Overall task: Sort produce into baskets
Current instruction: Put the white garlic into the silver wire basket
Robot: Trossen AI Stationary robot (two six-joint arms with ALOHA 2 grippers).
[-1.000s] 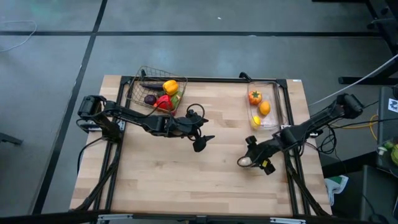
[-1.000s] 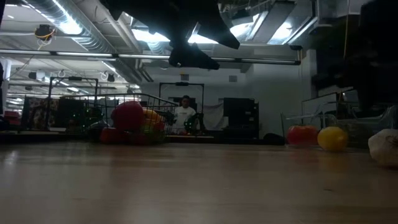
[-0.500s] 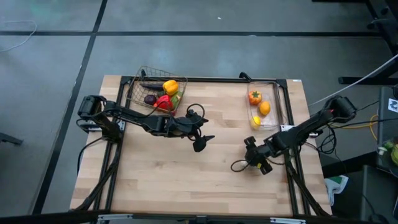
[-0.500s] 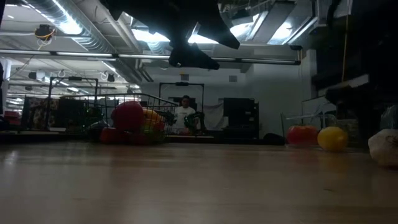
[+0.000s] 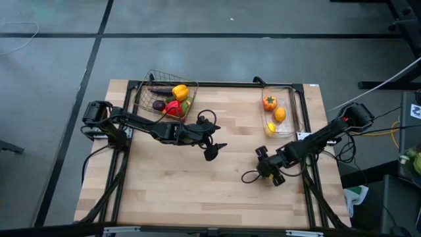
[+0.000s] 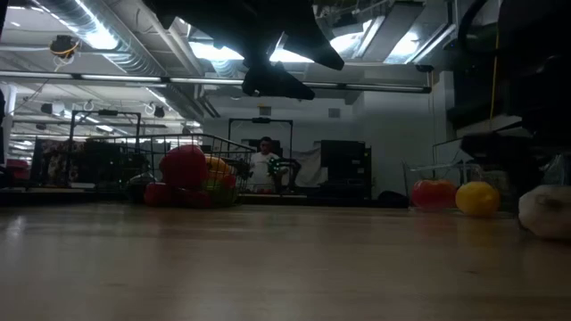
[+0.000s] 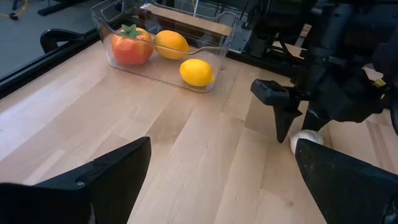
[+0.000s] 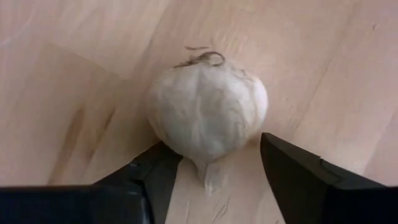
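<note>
right gripper straddling the garlic, left arm waiting mid-table

the right gripper [image 5: 253,175] is down at the wooden table [image 5: 164,191], on the right side, a little in front of the clear plastic bin [image 5: 293,105]. its two dark fingers [image 8: 298,180] stand partly open, one on each side of a white garlic bulb [image 8: 208,112] that lies on the boards. one finger looks to be touching the bulb's lower edge and the other sits just beside it; i can't tell whether they actually have a hold on it, and the bulb is resting on the wood, not lifted. from table height the garlic shows at the far right edge, low on the surface.

the left gripper [image 5: 212,150] hangs over the middle of the table, just in front of the wire mesh basket [image 5: 146,92], its fingers [image 7: 118,171] spread wide with nothing between them.

in the wire basket at the back left sit a yellow pepper [image 5: 180,91], a red pepper [image 5: 172,108], a dark purple piece [image 5: 158,105] and something green i can't name. in the clear bin at the back right are a red tomato [image 5: 269,103] with a green top, an orange fruit [image 5: 280,114] and a lemon [image 5: 271,128], lined up along its length.

far off in the room behind the table a person [image 6: 263,162] is standing.
</note>
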